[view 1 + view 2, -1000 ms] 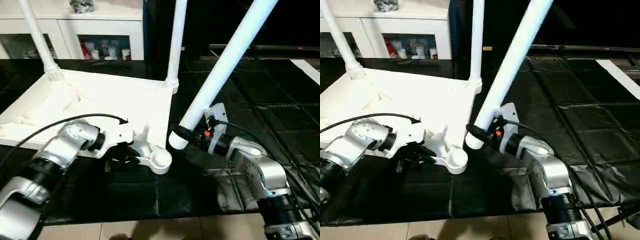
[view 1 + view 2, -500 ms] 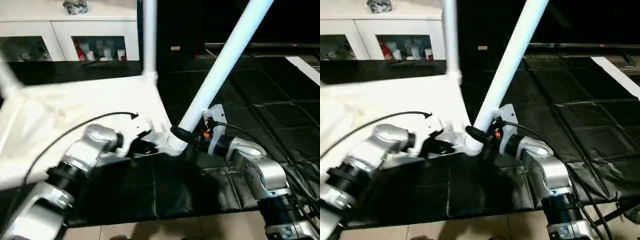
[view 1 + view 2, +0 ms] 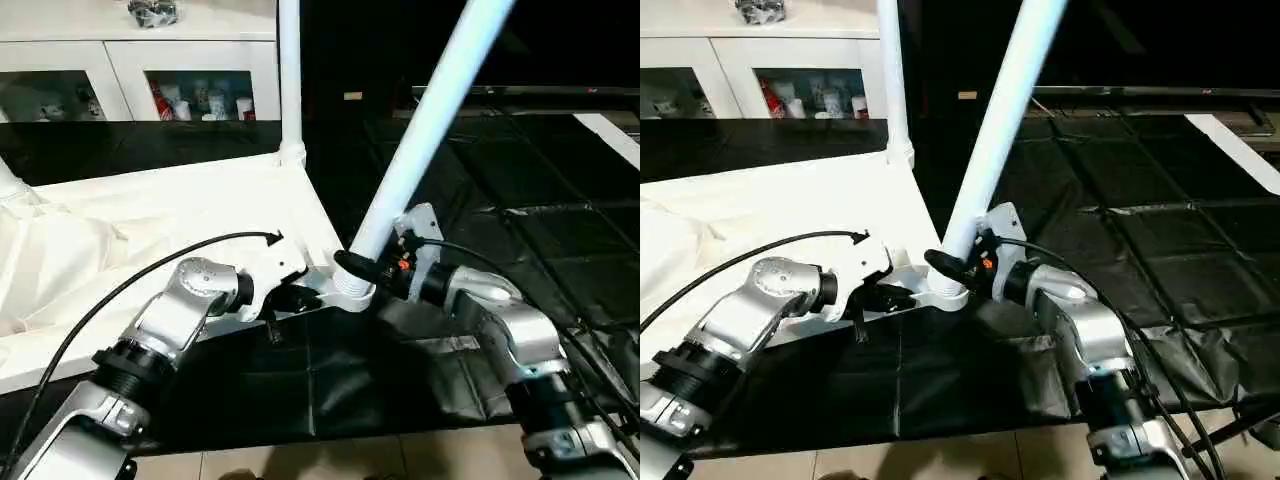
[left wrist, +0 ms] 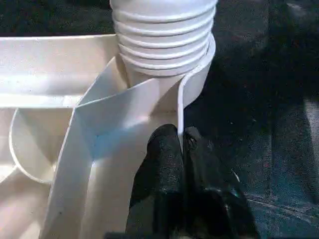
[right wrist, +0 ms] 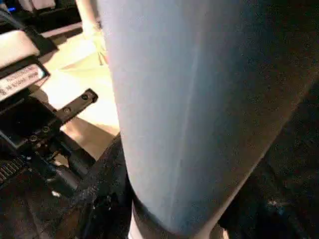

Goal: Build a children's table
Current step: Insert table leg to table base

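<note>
left gripper (image 4: 182, 149): nearest the camera, its two black fingers were pinched together on the thin rim wall of the top, just beside the near corner socket.
right gripper (image 3: 375, 275): its fingers were clamped around the foot of the slanted leg, right at the socket.
socket (image 4: 197, 84): round, at the near corner of the top; the ribbed end of the leg sat in it.
leg (image 3: 425, 130): long white tube, leaning up and away from the socket.
top (image 3: 130, 230): white, lying underside up on the black mat, with ribs showing in the left wrist view.
mat (image 3: 520, 230): black, creased, spread under the top and out to the right.
far leg (image 3: 290, 80): upright in the far corner socket.
cabinet (image 3: 150, 60): white, behind the top; small bottles and jars stood behind its glass doors, and a dark object lay on it, too blurred to tell.
</note>
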Tool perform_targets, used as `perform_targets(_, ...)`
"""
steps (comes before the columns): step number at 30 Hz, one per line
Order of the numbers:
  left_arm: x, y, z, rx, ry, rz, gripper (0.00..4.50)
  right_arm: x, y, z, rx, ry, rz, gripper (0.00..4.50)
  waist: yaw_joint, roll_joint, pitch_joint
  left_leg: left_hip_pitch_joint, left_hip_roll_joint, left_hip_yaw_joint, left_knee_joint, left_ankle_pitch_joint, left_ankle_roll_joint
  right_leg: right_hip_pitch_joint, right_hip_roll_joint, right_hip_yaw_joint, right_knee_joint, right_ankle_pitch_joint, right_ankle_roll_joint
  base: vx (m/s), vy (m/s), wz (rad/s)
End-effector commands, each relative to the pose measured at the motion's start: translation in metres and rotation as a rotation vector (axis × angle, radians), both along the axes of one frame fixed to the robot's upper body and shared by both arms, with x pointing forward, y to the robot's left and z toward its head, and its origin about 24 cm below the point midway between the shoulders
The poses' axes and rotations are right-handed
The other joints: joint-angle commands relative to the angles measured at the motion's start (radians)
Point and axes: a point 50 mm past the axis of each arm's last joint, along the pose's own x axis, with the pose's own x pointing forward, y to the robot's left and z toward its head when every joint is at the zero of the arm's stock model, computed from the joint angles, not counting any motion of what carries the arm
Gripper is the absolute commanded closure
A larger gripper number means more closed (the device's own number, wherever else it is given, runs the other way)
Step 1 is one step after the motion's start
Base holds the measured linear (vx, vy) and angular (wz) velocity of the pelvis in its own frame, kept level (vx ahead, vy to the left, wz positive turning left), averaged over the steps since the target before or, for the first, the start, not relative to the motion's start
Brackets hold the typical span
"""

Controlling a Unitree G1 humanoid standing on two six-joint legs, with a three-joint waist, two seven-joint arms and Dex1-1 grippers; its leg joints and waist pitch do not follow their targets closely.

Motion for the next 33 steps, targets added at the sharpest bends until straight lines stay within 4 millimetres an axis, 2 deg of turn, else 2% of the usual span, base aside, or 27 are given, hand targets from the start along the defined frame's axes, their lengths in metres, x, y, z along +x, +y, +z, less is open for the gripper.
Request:
perform_targets(1,-0.005,0.001,-0.009,0.011,0.037,0.002,4.50,0.001,0.001,0.000,-0.024,-0.002,0.015,2.59,0.002,0.003,-0.065,0.002,0.023,-0.009,-0.071,-0.239,0.015,0.051,-0.072,0.057,-0.090,-0.369,-0.134,0.000,0.000,0.00)
perform_targets(6,-0.005,0.002,-0.010,-0.001,0.061,0.020,4.50,0.001,-0.001,-0.007,-0.069,0.026,0.043,2.59,0.001,0.001,-0.064,0.001,0.023,-0.010,-0.073,-0.241,0.014,0.052,-0.072,0.056,-0.091,-0.392,-0.128,0.000,0.000,0.00)
perform_targets(8,-0.007,0.003,-0.010,-0.008,0.104,0.028,4.50,0.002,-0.001,-0.009,-0.076,0.034,0.048,2.59,0.000,0.005,-0.063,0.002,0.022,-0.010,-0.072,-0.252,0.014,0.050,-0.074,0.055,-0.095,-0.420,-0.123,0.000,0.000,0.00)
perform_targets(16,-0.007,0.005,-0.009,-0.014,0.145,0.021,4.50,0.005,-0.002,-0.016,-0.123,0.063,0.067,2.59,-0.016,-0.001,-0.061,0.000,0.021,-0.012,-0.073,-0.264,0.021,0.050,-0.072,0.053,-0.100,-0.456,-0.115,0.000,0.000,0.00)
perform_targets(24,-0.008,0.004,-0.005,-0.003,0.125,-0.039,4.50,0.006,-0.001,-0.017,-0.149,0.080,0.131,2.59,-0.019,-0.003,-0.062,-0.001,0.023,-0.011,-0.073,-0.249,0.029,0.050,-0.072,0.055,-0.097,-0.435,-0.124,0.000,0.000,0.00)
perform_targets(27,-0.010,0.002,-0.003,0.020,0.114,-0.103,4.50,0.004,0.001,-0.019,-0.185,0.095,0.201,2.59,-0.019,-0.006,-0.064,-0.002,0.024,-0.011,-0.074,-0.239,0.032,0.052,-0.073,0.056,-0.093,-0.408,-0.134,0.000,0.000,0.00)
perform_targets(28,-0.011,0.001,-0.003,0.028,0.116,-0.115,4.50,0.004,0.001,-0.019,-0.198,0.098,0.224,2.59,-0.019,-0.005,-0.063,-0.001,0.024,-0.010,-0.074,-0.239,0.034,0.050,-0.072,0.056,-0.093,-0.402,-0.139,0.000,0.000,0.00)
perform_targets(33,-0.013,0.001,-0.003,0.063,0.119,-0.168,4.50,0.005,0.002,-0.017,-0.223,0.133,0.279,2.59,-0.017,-0.006,-0.064,0.001,0.025,-0.010,-0.075,-0.241,0.028,0.051,-0.073,0.057,-0.093,-0.401,-0.143,0.000,0.000,0.00)
